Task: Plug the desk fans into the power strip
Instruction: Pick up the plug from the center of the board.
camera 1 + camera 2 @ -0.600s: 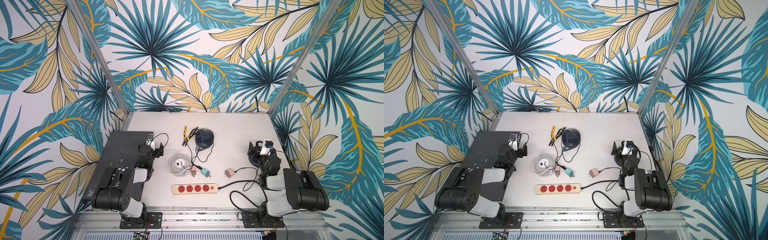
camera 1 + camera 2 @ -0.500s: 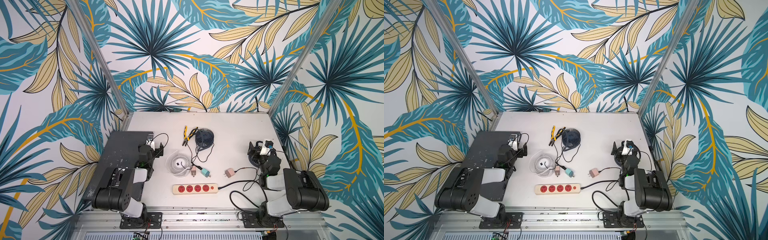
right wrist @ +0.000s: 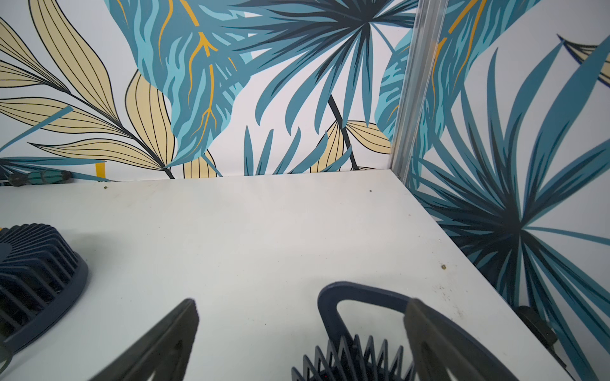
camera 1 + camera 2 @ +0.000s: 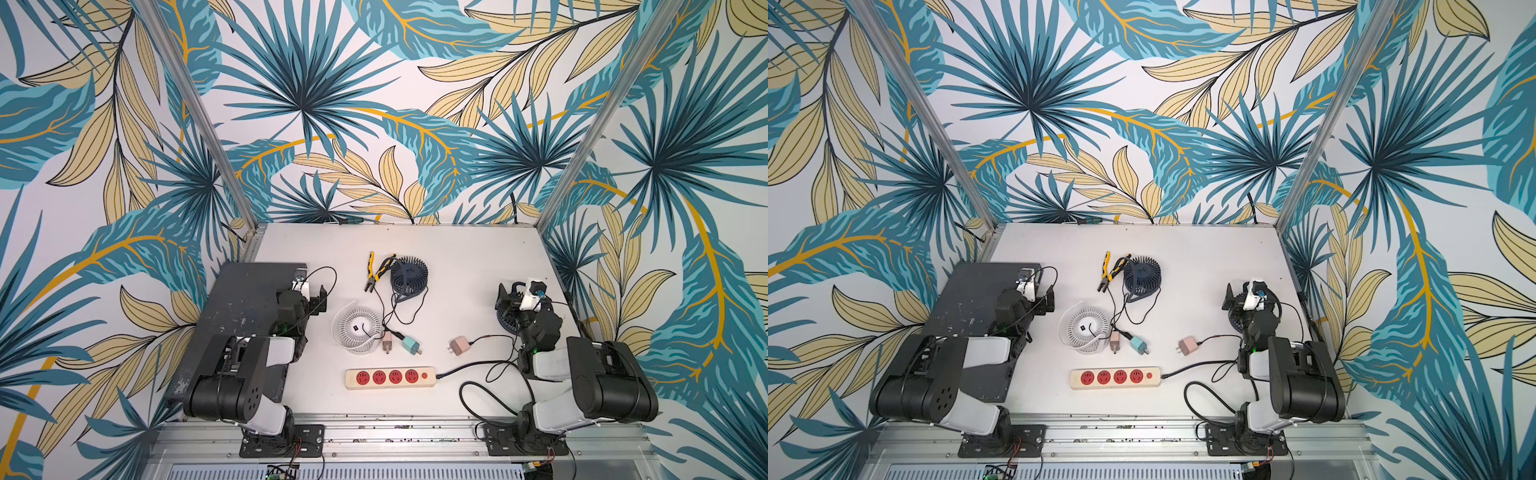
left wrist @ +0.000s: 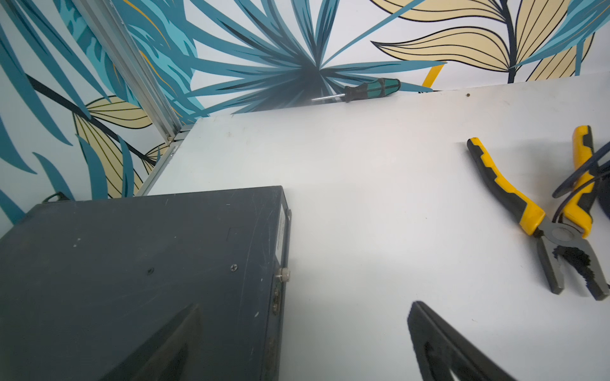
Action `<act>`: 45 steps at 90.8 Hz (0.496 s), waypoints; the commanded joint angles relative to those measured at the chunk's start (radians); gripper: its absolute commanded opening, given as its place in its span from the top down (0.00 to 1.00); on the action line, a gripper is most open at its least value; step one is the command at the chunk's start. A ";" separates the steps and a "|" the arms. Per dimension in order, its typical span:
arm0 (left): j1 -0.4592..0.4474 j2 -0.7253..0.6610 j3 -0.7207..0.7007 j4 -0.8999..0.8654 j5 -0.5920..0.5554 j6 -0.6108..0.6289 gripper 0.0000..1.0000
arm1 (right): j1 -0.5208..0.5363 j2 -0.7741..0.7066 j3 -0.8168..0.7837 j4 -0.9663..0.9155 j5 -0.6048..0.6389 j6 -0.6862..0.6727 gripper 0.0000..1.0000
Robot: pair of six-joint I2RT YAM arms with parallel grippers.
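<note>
The cream power strip [image 4: 390, 377] [image 4: 1115, 377] lies near the table's front edge with its red sockets empty. Behind it lie three loose plugs: beige [image 4: 387, 341], teal [image 4: 411, 345] and pink [image 4: 458, 345]. A white desk fan [image 4: 358, 328] and a dark blue fan [image 4: 409, 276] sit mid-table. Another dark fan [image 4: 509, 322] [image 3: 356, 356] lies under my right gripper [image 4: 513, 293] [image 3: 301, 301], which is open above it. The pink plug's cord runs toward that fan. My left gripper [image 4: 311, 291] [image 5: 305, 306] is open and empty at the black box's edge.
A black box [image 4: 249, 299] [image 5: 132, 264] fills the left side under my left arm. Yellow-handled pliers [image 4: 376, 270] [image 5: 544, 217] lie beside the dark blue fan. A screwdriver [image 5: 369, 88] rests against the back wall. The strip's black cord [image 4: 478, 386] loops by my right arm's base.
</note>
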 commanded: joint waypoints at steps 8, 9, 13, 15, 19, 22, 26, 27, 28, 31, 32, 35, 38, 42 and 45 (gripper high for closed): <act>-0.008 -0.163 0.176 -0.449 -0.002 -0.005 0.00 | 0.004 -0.170 0.024 -0.187 0.087 0.031 0.00; -0.009 -0.180 0.196 -0.489 -0.001 -0.006 0.00 | 0.004 -0.193 0.033 -0.226 0.093 0.037 0.00; -0.015 -0.236 0.248 -0.619 -0.003 -0.011 0.00 | 0.004 -0.276 0.076 -0.377 0.108 0.073 0.00; -0.020 -0.267 0.267 -0.663 -0.010 -0.015 0.00 | 0.004 -0.313 0.097 -0.449 0.113 0.097 0.00; -0.039 -0.322 0.287 -0.723 -0.033 -0.031 0.00 | 0.004 -0.384 0.135 -0.582 0.101 0.144 0.00; -0.056 -0.359 0.297 -0.759 -0.036 -0.047 0.00 | 0.004 -0.434 0.150 -0.657 0.081 0.176 0.00; -0.079 -0.403 0.320 -0.816 -0.003 -0.063 0.00 | 0.004 -0.501 0.153 -0.722 0.045 0.223 0.00; -0.087 -0.411 0.327 -0.836 0.001 -0.068 0.00 | 0.004 -0.518 0.151 -0.734 0.037 0.235 0.00; -0.095 -0.420 0.334 -0.856 0.003 -0.075 0.00 | 0.004 -0.536 0.148 -0.748 0.027 0.245 0.00; -0.126 -0.446 0.362 -0.910 0.005 -0.100 0.00 | 0.004 -0.587 0.141 -0.786 0.001 0.281 0.00; -0.138 -0.453 0.369 -0.929 0.005 -0.109 0.00 | 0.004 -0.604 0.139 -0.799 -0.007 0.290 0.00; -0.179 -0.475 0.391 -0.973 0.002 -0.131 0.00 | 0.004 -0.651 0.133 -0.841 -0.028 0.326 0.00; -0.224 -0.494 0.407 -1.013 -0.005 -0.149 0.00 | 0.004 -0.694 0.133 -0.895 -0.051 0.354 0.00; -0.293 -0.518 0.427 -1.048 -0.017 -0.174 0.00 | 0.005 -0.740 0.139 -0.967 -0.086 0.380 0.00; -0.347 -0.529 0.441 -1.086 -0.024 -0.197 0.00 | 0.004 -0.765 0.148 -1.019 -0.108 0.393 0.00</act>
